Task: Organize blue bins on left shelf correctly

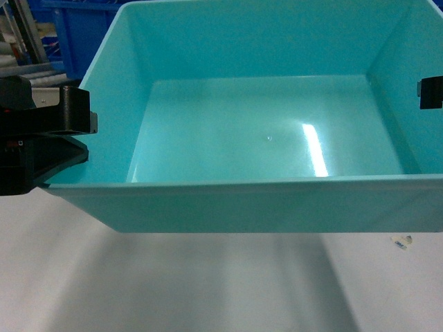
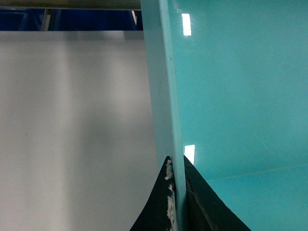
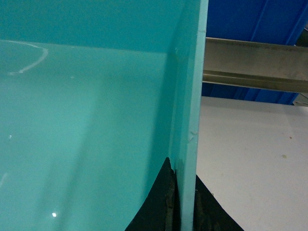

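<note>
A light turquoise bin [image 1: 270, 131] fills most of the head view, empty and held level above the white tabletop [image 1: 208, 283], with its shadow falling below it. My left gripper [image 1: 91, 126] is shut on its left wall; the left wrist view shows the gripper [image 2: 176, 166] with one black finger on each side of that wall [image 2: 166, 96]. My right gripper [image 1: 426, 93] is shut on the right wall, and in the right wrist view the gripper [image 3: 185, 171] pinches the thin rim [image 3: 192, 96]. A steel rail of the left shelf [image 3: 255, 62] lies beyond the bin.
Dark royal-blue bins [image 1: 76, 34] stand behind at the upper left, and a dark royal-blue bin [image 3: 255, 19] shows behind the steel rail. Shelf metalwork [image 1: 28, 66] shows at the far left. A small clear scrap [image 1: 401, 241] lies on the table at the right.
</note>
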Motion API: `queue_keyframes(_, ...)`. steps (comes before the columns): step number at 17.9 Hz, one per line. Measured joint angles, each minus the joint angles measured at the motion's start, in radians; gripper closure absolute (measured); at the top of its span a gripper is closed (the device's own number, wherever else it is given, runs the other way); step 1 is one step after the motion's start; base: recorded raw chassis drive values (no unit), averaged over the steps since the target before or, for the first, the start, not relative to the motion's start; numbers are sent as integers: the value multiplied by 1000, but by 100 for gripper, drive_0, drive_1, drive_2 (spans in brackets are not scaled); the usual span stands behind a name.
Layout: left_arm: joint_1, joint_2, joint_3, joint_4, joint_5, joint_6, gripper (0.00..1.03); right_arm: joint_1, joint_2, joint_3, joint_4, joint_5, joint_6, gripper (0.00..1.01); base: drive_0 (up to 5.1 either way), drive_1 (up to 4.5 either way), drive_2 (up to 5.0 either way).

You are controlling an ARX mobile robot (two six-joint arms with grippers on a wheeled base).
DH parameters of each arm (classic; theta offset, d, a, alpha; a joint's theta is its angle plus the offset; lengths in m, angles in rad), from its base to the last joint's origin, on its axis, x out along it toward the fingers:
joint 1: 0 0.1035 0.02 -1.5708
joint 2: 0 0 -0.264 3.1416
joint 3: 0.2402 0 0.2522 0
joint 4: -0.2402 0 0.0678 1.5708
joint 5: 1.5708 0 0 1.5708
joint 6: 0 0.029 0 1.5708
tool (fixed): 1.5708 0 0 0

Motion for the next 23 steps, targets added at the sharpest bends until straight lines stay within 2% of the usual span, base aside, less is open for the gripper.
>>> queue_keyframes(9, 0, 0, 0, 0, 0, 1, 101, 0, 0, 0, 1, 0, -2, 99, 0, 0, 0)
queue_keyframes(14, 0, 2, 0, 5, 0, 5, 101, 0, 0, 0, 4, 0, -2, 99, 5, -391, 402)
queue_keyframes(23, 0, -1, 0, 2, 3, 5, 101, -5, 0, 0, 1, -2, -2, 99, -492, 222, 266)
